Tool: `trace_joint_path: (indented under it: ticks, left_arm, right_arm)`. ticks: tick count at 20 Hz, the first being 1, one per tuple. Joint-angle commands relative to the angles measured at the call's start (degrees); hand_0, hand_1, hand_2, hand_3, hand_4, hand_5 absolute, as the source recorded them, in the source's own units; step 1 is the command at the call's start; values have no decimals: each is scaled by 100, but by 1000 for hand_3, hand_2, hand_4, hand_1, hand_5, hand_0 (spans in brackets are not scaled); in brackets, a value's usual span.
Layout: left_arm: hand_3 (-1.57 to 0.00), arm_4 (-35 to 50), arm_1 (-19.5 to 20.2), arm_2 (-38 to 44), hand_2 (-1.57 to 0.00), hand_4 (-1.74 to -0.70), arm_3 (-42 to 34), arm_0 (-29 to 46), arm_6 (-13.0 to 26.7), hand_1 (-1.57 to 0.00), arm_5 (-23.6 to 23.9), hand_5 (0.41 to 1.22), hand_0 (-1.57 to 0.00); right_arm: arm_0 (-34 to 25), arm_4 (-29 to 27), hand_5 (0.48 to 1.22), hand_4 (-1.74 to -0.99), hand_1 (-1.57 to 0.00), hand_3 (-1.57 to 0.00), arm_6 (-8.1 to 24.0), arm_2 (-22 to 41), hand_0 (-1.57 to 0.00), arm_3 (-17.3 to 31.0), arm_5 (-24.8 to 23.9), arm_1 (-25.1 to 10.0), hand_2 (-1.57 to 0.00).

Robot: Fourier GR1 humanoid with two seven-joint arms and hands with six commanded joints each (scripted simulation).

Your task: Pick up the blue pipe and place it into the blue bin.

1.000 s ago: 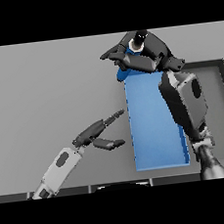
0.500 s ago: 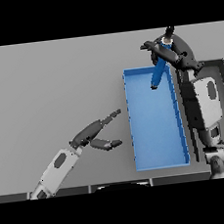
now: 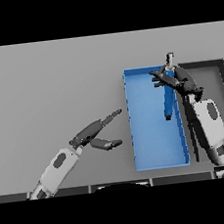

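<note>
I see my right hand (image 3: 175, 78) at the far right corner of the blue bin (image 3: 153, 151), fingers curled round the upper part of the blue pipe (image 3: 169, 100). The pipe hangs tilted, its pale cap poking out above the hand and its lower end down inside the bin near the right wall; I cannot tell whether it touches the floor. My left hand (image 3: 94, 133) hovers over the grey table (image 3: 47, 87) left of the bin, fingers straight and apart, holding nothing. One pipe, one blue bin, one dark tray (image 3: 217, 80) just beside the bin.
</note>
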Motion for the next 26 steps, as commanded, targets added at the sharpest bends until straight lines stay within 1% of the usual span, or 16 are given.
trace_joint_path:
  ticks: [1, 2, 4, 5, 6, 7, 9, 10, 12, 13, 15, 16, 19, 21, 25, 26]
  left_arm:
    - [1, -13, -20, -16, 1, -827, 9, 7, 7, 1, 12, 474, 1]
    - [1, -14, -24, -30, 1, -826, -20, 3, 39, 1, 13, 475, 1]
    - [1, -64, -65, -60, 1, -827, -22, 16, 87, 1, 68, 474, 1]
    - [1, -85, -88, -81, 1, -829, -33, 14, 104, 1, 85, 474, 1]
    - [1, -94, -43, -69, 1, -830, -15, 21, 77, 1, 62, 476, 1]
    - [1, -82, -33, -95, 1, -829, -20, 47, 4, 1, 12, 476, 1]
    - [1, -45, -31, -76, 1, -828, -87, 76, 7, 1, 36, 476, 1]
    - [1, -64, -47, -65, 1, -826, -27, 52, 41, 1, 57, 477, 1]
    - [1, -19, -10, -26, 1, -829, -4, 41, 64, 1, 30, 477, 1]
    - [1, -56, -51, -51, 1, -829, -10, 44, 70, 1, 71, 477, 1]
    - [1, -19, -58, -29, 1, -831, -39, -3, 51, 1, 59, 473, 1]
    - [1, -75, -69, -110, 1, -831, -51, 82, -12, 1, 51, 472, 1]
    - [1, -70, -52, -62, 1, -830, -34, 34, 100, 1, 84, 471, 1]
    - [1, -99, -65, -88, 1, -829, -34, 62, 104, 1, 96, 471, 1]
    - [1, -143, -34, -90, 1, -826, -83, 44, 68, 1, 120, 471, 1]
    - [1, -141, -32, -67, 1, -826, 9, 20, 76, 1, 101, 472, 1]
  right_arm:
    - [115, 32, 1221, -1631, -1571, -852, -1, 228, -1571, 43, -74, -88, -1571]
    - [223, -1, 1205, -1653, -1571, -693, -1, 519, -1571, 99, -168, -193, -1571]
    - [247, -439, 1199, -1583, -1571, -1009, -1, 1193, -1571, 280, -663, -475, -1571]
    - [162, -941, 1190, -1534, -1382, -807, -1, 1589, -1465, 428, -1005, -658, -1333]
    - [15, -1474, 1178, -1477, -1106, -646, -2, 1977, -1172, 539, -1201, -913, -1066]
    - [-66, -1861, 1159, -1404, -884, -516, -1, 2237, -937, 584, -1269, -1058, -853]
    - [-301, -2500, 1182, -1302, -566, -330, -1, 2812, -599, 648, -1477, -1333, -545]
    - [-366, -2526, 1139, -1264, -452, -264, -1, 2983, -479, 503, -1345, -1469, -436]
    - [-445, -2196, 1044, -1215, -289, -169, 0, 3283, -306, 263, -953, -1716, -279]
    - [-485, -2063, 1002, -1204, -231, -135, 0, 3391, -246, 204, -906, -1831, -223]
    - [-517, -1889, 933, -1196, -148, -86, -1, 3531, -157, 169, -838, -1845, -142]
    - [-574, -1860, 907, -1192, -118, -68, 0, 3566, -154, 198, -830, -1844, -114]
    - [-609, -1837, 838, -1196, -60, -35, -9, 3598, -79, 243, -841, -1876, -58]
    - [-645, -1824, 807, -1182, -38, -22, 0, 3678, -50, 251, -983, -1830, -37]
    - [-587, -1802, 774, -1186, -15, -8, -146, 3652, -20, 208, -944, -1903, -14]
    - [-655, -1754, 772, -1186, -15, -8, -150, 3703, -20, 231, -910, -1836, -14]
